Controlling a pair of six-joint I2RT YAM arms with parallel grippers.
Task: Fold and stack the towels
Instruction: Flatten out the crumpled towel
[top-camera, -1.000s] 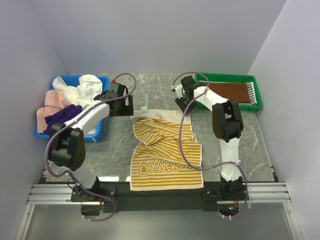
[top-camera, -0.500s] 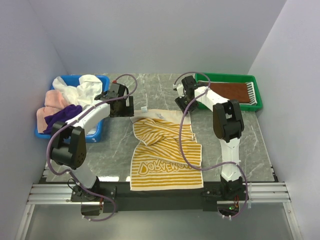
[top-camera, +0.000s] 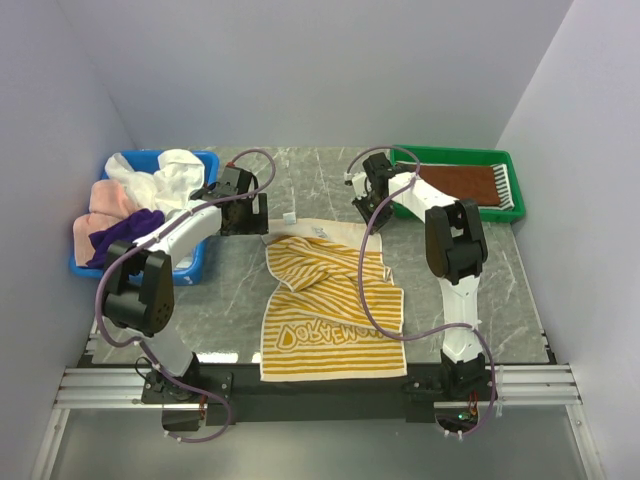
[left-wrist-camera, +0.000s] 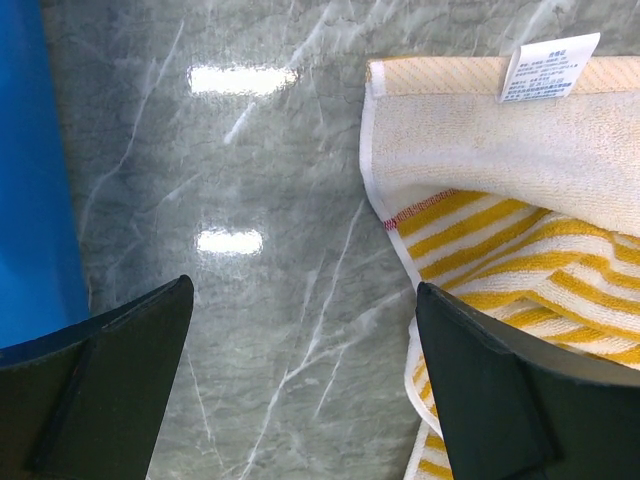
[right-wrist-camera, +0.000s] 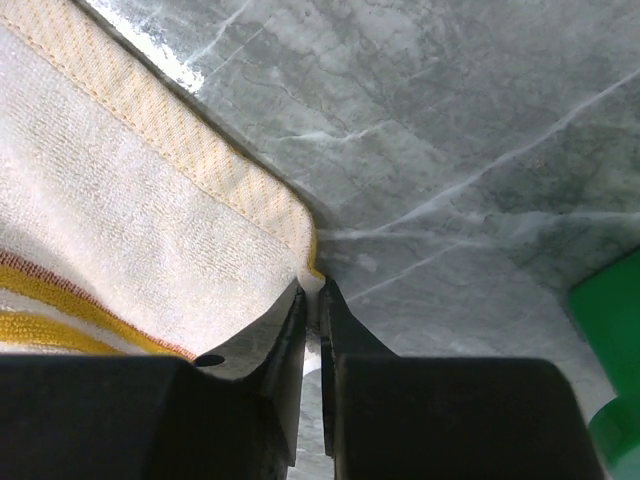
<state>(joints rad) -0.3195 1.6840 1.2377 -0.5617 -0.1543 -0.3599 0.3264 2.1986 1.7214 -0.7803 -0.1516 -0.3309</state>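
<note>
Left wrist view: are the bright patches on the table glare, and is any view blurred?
Left wrist view: yes, two glare patches on the marble table; the left tool is dark and soft. Right wrist view: glare beside the striped towel, right tool soft. Top external view: evenly lit, sharp.

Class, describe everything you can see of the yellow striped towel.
The towel is soft terry, yellow-and-white striped, with a cream far band, a white label and lettering. It lies rumpled on the marble table. The right pincer looks shut on its far right corner; the open left pincer hangs by the far left.
</note>
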